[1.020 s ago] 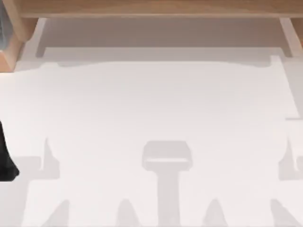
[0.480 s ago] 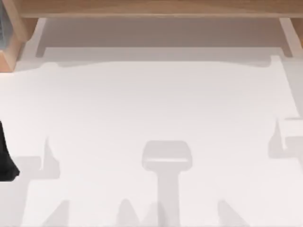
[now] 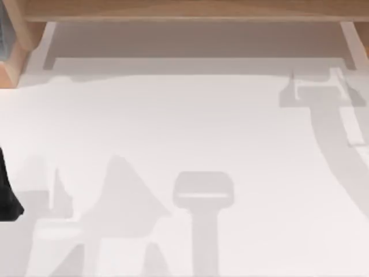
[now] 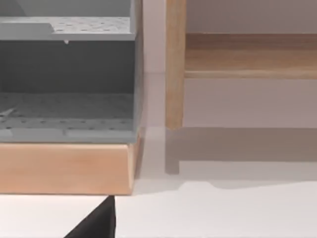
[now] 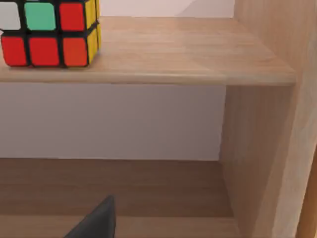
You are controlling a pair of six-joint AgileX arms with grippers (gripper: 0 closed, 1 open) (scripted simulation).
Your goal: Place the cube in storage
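The cube (image 5: 49, 32), a puzzle cube with red, green, white and yellow tiles, rests on the upper board of a wooden shelf (image 5: 198, 64) in the right wrist view. A dark part of my right gripper (image 5: 96, 220) shows below the cube, level with the lower shelf board and apart from the cube. In the left wrist view a dark part of my left gripper (image 4: 96, 223) hangs over the white table in front of a grey storage unit (image 4: 67, 94) on a wooden base. A black piece of my left arm (image 3: 7, 193) sits at the table's left edge.
The wooden shelf (image 3: 184, 11) runs along the table's far edge, with an upright post (image 4: 174, 64) beside the grey unit. A side wall (image 5: 262, 148) closes the shelf close to my right gripper. Arm shadows fall across the white table (image 3: 184, 127).
The right arm's shadow has travelled from the table's lower right up to the far right, near the shelf. A new broad shadow has spread at the lower left. The left arm has not moved.
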